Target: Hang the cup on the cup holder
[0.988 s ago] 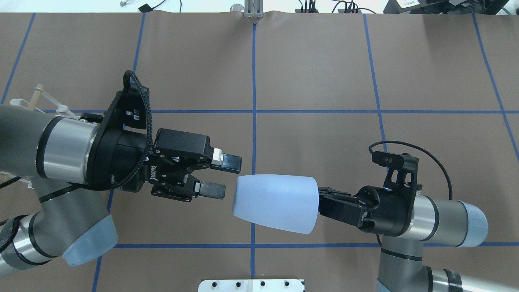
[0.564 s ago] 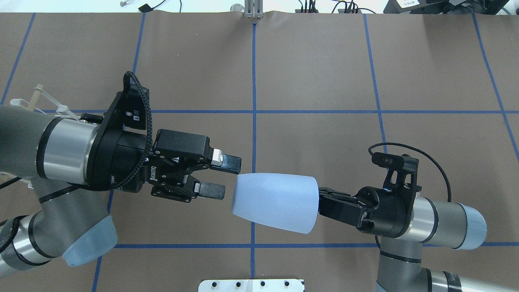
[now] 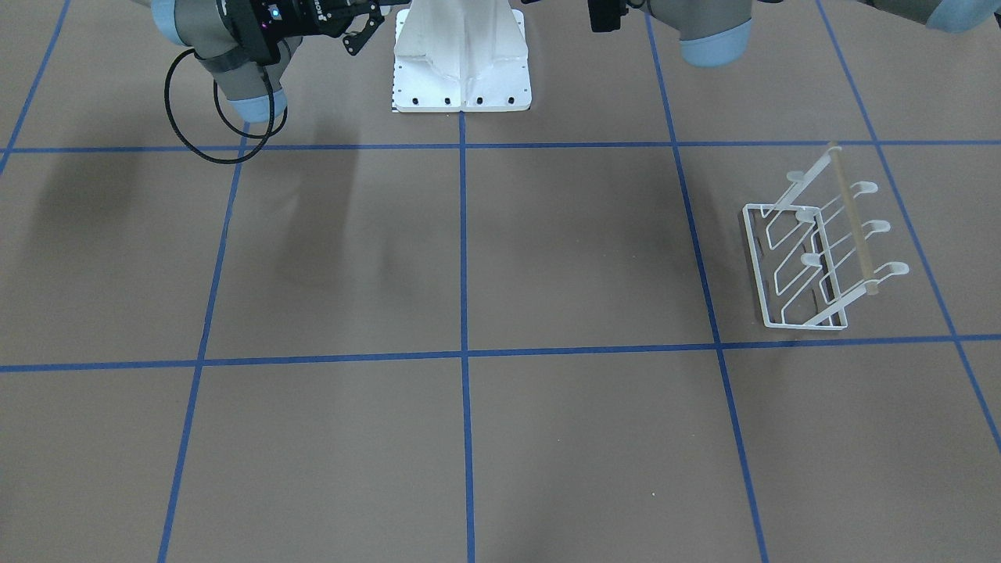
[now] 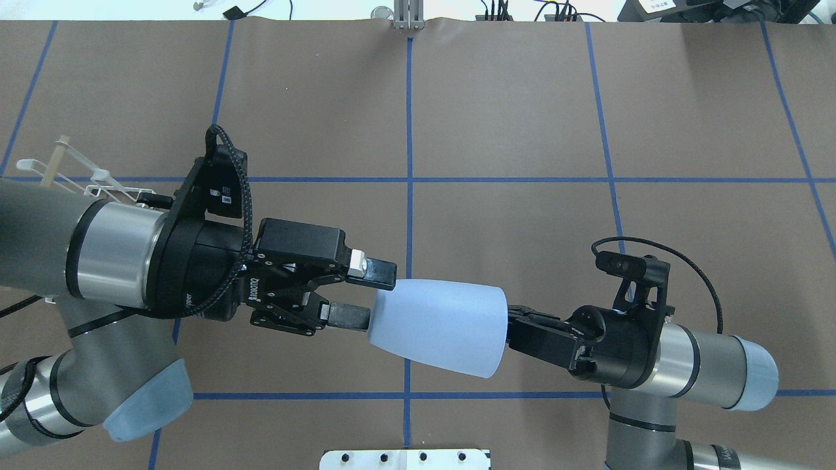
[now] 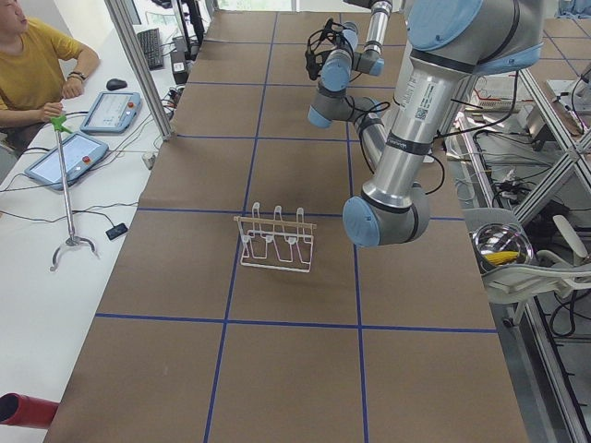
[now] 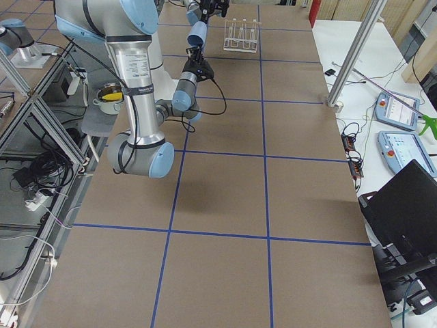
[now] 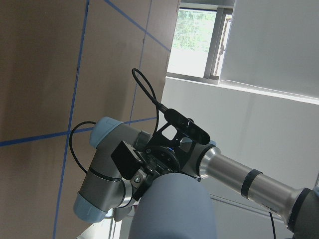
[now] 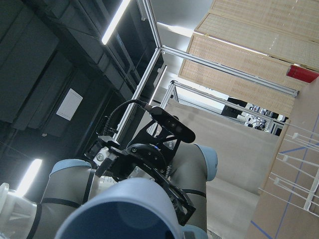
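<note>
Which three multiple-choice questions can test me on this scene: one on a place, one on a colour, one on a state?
1. Where is the cup holder?
A. On the table, at the robot's left side.
B. At the robot's right side.
C. In a gripper.
2. What colour is the cup?
A. White.
B. Red.
C. Light blue.
3. How do the jaws of the left gripper stand?
A. Shut on the cup holder.
B. Open, at the cup's narrow end.
C. Shut, far from the cup.
1 A: it is on the front-facing view's right, the robot's left. 2 C: the overhead view shows pale blue. 3 B: a gap shows between them at the cup's base.
</note>
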Robot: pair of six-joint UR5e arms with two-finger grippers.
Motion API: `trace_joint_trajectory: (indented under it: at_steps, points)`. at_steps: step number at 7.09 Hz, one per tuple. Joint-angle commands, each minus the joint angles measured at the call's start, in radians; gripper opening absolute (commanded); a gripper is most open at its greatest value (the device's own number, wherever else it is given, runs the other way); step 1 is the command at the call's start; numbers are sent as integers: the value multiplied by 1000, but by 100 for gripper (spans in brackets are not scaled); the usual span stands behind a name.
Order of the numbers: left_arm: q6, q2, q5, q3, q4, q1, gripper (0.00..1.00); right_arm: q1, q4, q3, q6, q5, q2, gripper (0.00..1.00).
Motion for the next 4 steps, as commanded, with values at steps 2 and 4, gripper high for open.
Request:
trace_joint_trajectory:
  at_steps: [2, 4]
  points:
    - [0, 0, 3, 1, 1, 5, 98, -8, -6, -2, 0, -26, 13, 0]
    - [2, 0, 3, 1, -1, 5, 78, -10, -6, -3, -2, -27, 11, 0]
